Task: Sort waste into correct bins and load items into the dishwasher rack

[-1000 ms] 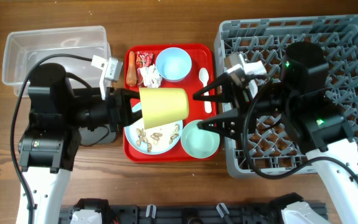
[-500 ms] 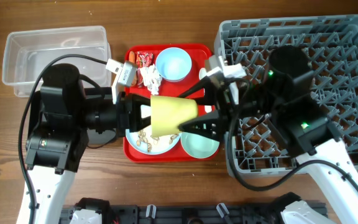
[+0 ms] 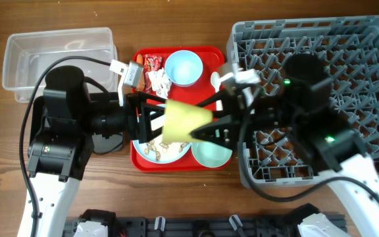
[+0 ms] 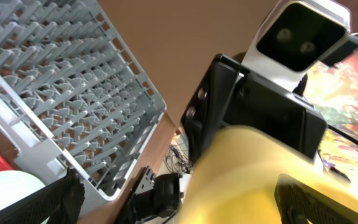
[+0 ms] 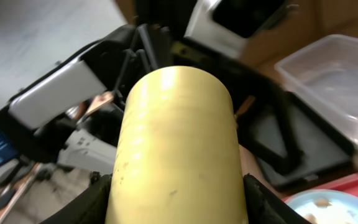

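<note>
The yellow cup [image 3: 184, 122] hangs on its side above the red tray [image 3: 176, 166], between both arms. My right gripper [image 3: 196, 124] is shut on the yellow cup; in the right wrist view its fingers press on both sides of the cup [image 5: 176, 149]. My left gripper [image 3: 160, 120] stands open at the cup's other end, and in the left wrist view its fingers are spread wide of the cup [image 4: 247, 168]. On the tray lie a tissue [image 3: 158, 81], a red wrapper [image 3: 152, 62], a light blue bowl [image 3: 183, 67], a white spoon [image 3: 216, 79], a pale green dish [image 3: 212, 153] and a crumb-strewn plate [image 3: 166, 151].
The grey dishwasher rack [image 3: 321, 39] fills the right side, under my right arm. A clear tub [image 3: 58, 52] sits at the back left. The black tray [image 3: 104, 141] is mostly covered by my left arm.
My left gripper has opened off the cup. My right gripper has moved left and closed round the cup, which has shifted slightly right and down over the tray.
</note>
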### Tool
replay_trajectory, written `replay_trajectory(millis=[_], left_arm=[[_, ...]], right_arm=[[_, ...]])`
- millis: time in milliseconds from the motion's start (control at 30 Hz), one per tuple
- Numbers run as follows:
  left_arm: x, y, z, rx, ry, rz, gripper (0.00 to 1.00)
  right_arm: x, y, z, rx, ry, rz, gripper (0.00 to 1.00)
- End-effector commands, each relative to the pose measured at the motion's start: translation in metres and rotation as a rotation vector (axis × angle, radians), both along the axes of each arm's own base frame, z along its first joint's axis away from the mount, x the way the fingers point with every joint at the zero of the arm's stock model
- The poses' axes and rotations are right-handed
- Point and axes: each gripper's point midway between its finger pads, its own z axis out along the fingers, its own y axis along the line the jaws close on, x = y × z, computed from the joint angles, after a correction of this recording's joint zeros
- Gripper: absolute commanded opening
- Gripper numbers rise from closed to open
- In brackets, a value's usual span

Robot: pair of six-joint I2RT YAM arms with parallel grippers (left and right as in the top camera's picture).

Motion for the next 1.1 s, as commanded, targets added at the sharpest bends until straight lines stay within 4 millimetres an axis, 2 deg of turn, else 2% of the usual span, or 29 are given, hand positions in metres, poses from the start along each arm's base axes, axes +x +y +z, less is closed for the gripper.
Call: replay_trajectory(millis=[0, 133, 200, 267, 300, 333, 433, 500, 567, 700, 733, 800, 867, 1033, 1067], left_arm=[[-0.001, -0.001, 0.006, -0.001, -0.027, 0.001, 1.00], [0.000, 0.000, 0.006, 0.003, -0.029, 0.010, 1.00], [0.000, 0.000, 0.006, 0.003, -0.028, 0.010, 1.00], [0.003, 0.000, 0.005, 0.010, -0.029, 0.025, 1.00], [0.005, 0.001, 0.004, 0.016, -0.029, 0.038, 1.00], [0.008, 0.001, 0.002, 0.024, -0.028, 0.056, 1.00], [0.014, 0.003, -0.001, 0.042, -0.031, 0.096, 1.00], [0.015, 0.004, -0.001, 0.044, -0.032, 0.099, 1.00], [0.015, 0.004, -0.001, 0.044, -0.029, 0.099, 1.00], [0.013, 0.004, -0.006, 0.053, 0.004, 0.098, 1.00], [0.012, 0.004, -0.006, 0.053, 0.007, 0.097, 1.00], [0.012, 0.004, -0.006, 0.053, 0.007, 0.097, 1.00], [0.012, 0.004, -0.006, 0.053, 0.007, 0.097, 1.00], [0.012, 0.004, -0.006, 0.053, 0.005, 0.098, 1.00], [0.014, 0.006, -0.006, 0.054, 0.004, 0.108, 1.00]], right_arm=[[0.031, -0.039, -0.005, -0.092, -0.026, -0.295, 0.44], [0.051, -0.100, -0.042, -0.297, 0.077, -0.659, 0.44], [0.055, -0.142, -0.078, -0.461, 0.218, -0.895, 0.43], [0.048, -0.186, -0.116, -0.646, 0.399, -1.138, 0.41], [0.040, -0.202, -0.131, -0.724, 0.485, -1.217, 0.41], [0.033, -0.208, -0.143, -0.788, 0.541, -1.231, 0.41], [0.024, -0.211, -0.169, -0.911, 0.662, -1.205, 0.41], [0.030, -0.216, -0.187, -0.996, 0.726, -1.223, 0.41], [0.035, -0.212, -0.201, -1.038, 0.779, -1.191, 0.41], [0.036, -0.193, -0.229, -1.101, 0.884, -1.030, 0.51], [0.036, -0.192, -0.231, -1.103, 0.894, -1.017, 0.58], [0.040, -0.191, -0.230, -1.088, 0.880, -1.025, 0.71], [0.050, -0.189, -0.219, -1.040, 0.849, -1.051, 0.77], [0.067, -0.174, -0.181, -0.943, 0.714, -1.041, 0.79], [0.070, -0.158, -0.174, -0.913, 0.649, -0.969, 0.77]])
